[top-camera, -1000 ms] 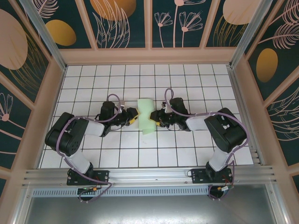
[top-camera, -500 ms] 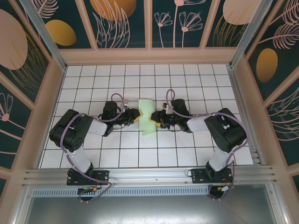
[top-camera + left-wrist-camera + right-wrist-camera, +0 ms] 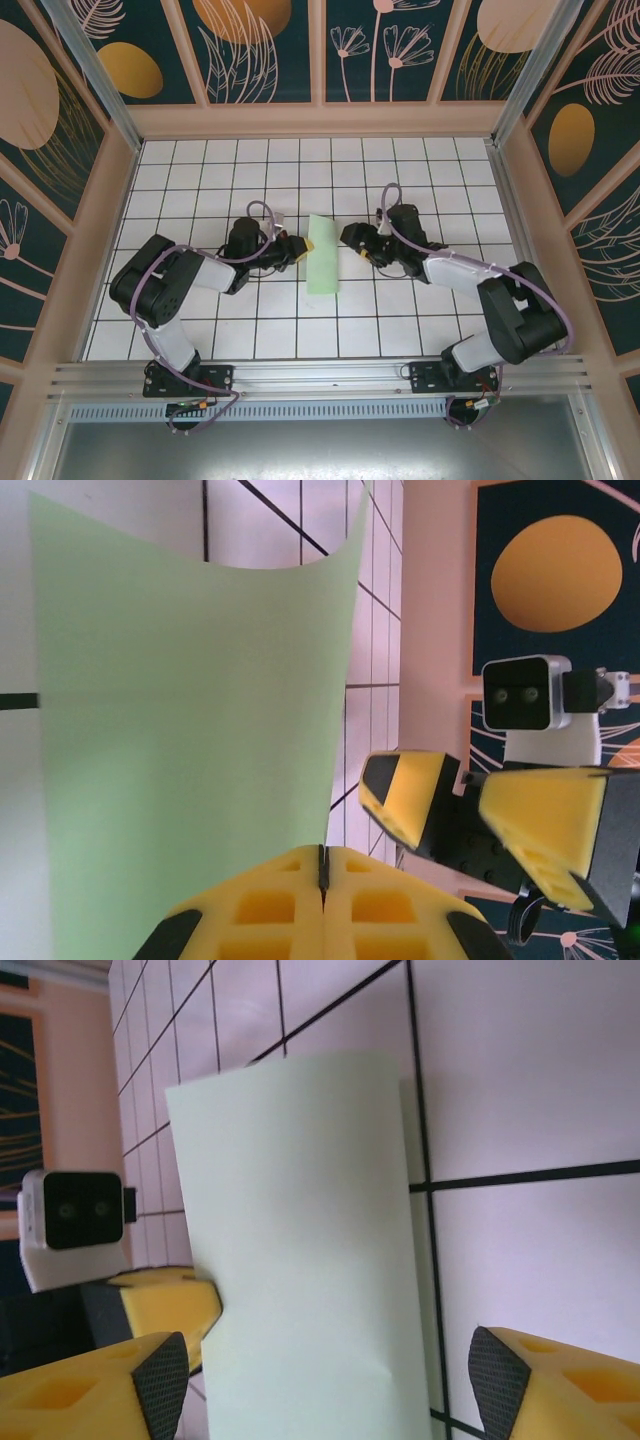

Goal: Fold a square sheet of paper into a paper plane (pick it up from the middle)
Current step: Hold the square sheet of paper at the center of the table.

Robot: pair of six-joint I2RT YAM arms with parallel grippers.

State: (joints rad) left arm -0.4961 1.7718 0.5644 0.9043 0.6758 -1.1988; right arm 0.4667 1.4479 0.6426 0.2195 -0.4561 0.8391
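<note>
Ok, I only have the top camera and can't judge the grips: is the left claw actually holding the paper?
Observer: Yes, the left wrist view shows the left claw shut on the sheet's edge.
Operator: And the right one?
Observer: The right claw is wide open, gripping nothing.
Operator: Is the sheet folded?
Observer: Yes, the right wrist view shows two layers, a lower edge peeking out beside the top one.

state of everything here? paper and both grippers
paper: folded over into a narrow strip, top layer bowed, not pressed flat
left gripper: shut on the paper's edge
right gripper: open, clear of the paper
</note>
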